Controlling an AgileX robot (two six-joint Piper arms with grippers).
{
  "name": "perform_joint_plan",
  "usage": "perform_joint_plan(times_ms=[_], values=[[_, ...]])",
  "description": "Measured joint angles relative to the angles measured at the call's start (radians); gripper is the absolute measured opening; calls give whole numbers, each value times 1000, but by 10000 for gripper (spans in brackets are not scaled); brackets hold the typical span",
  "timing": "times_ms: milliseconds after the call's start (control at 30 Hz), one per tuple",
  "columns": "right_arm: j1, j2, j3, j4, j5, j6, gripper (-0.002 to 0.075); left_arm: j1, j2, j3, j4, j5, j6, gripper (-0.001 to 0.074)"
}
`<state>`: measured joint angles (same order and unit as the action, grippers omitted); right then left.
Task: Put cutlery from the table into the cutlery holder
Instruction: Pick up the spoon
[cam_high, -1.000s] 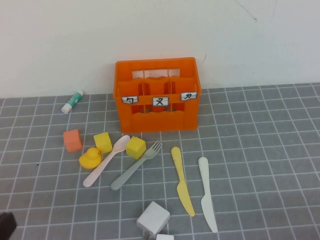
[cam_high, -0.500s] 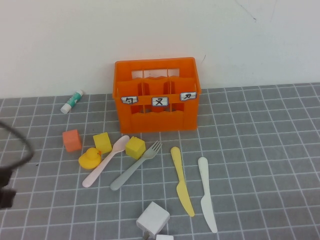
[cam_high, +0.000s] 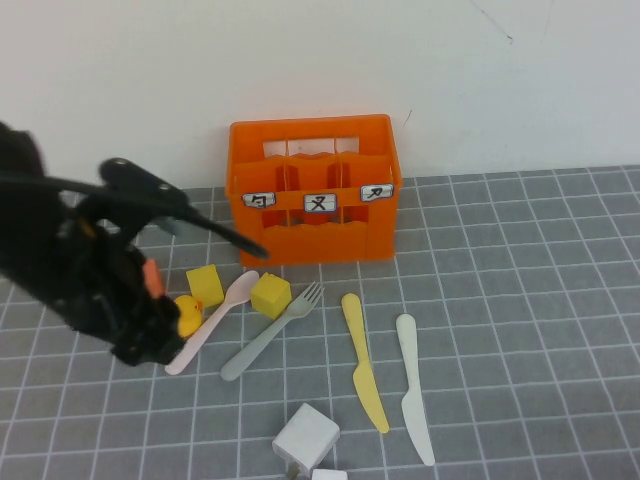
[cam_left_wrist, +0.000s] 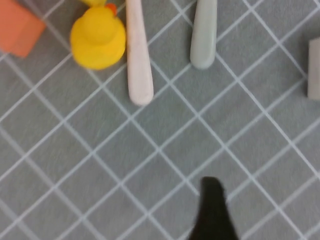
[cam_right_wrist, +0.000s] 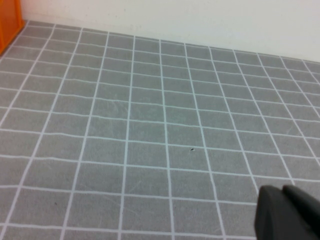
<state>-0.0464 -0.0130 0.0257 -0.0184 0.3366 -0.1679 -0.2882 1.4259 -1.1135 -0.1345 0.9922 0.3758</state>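
Lying on the grey gridded bench (cam_high: 520, 260), all four utensils remain outside the orange cutlery holder (cam_high: 315, 190), which stands upright near the back wall with three white labels across its front face. The pale pink-white spoon (cam_high: 212, 320) lies diagonally, bowl toward the holder, with a yellow duck (cam_high: 185, 314) just beside its shaft and yellow cubes (cam_high: 270, 295) on either side of its bowl. The grey-green fork (cam_high: 272, 332) lies roughly parallel to the spoon, tines touching or nearly touching one yellow cube. The pale yellow knife (cam_high: 365, 362) and the white knife (cam_high: 415, 388) lie side by side, apart from each other, to the right of the fork. A white block (cam_high: 307, 436) sits at the near edge. The left gripper (cam_high: 140, 345) hangs at the left of the bench, near the handle end of the spoon, its arm covering the area around an orange cube (cam_high: 151, 279). In the left wrist view only one dark finger (cam_left_wrist: 214, 212) shows; the spoon handle (cam_left_wrist: 138, 55) and fork handle (cam_left_wrist: 204, 35) lie ahead of it, clear of contact, and the jaws hold nothing; how far apart they stand cannot be told. The right gripper (cam_right_wrist: 287, 214) appears only in the right wrist view, over bare bench well away from the cutlery, jaws closed and empty.
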Motion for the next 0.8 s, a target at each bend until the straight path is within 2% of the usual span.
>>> perform_joint_plan(times_ms=[67,133,400,800], values=[[0,0,0,0,0,0,-3,-13,63,-23,5,-16,-14,442],[0,0,0,0,0,0,-3,-17,126,-47,5,-25,-25,447],[0,0,0,0,0,0,-3,-17,334,-157,9,-29,-33,388],[0,0,0,0,0,0,-3,-18,535,-321,36,-63,-16,379]])
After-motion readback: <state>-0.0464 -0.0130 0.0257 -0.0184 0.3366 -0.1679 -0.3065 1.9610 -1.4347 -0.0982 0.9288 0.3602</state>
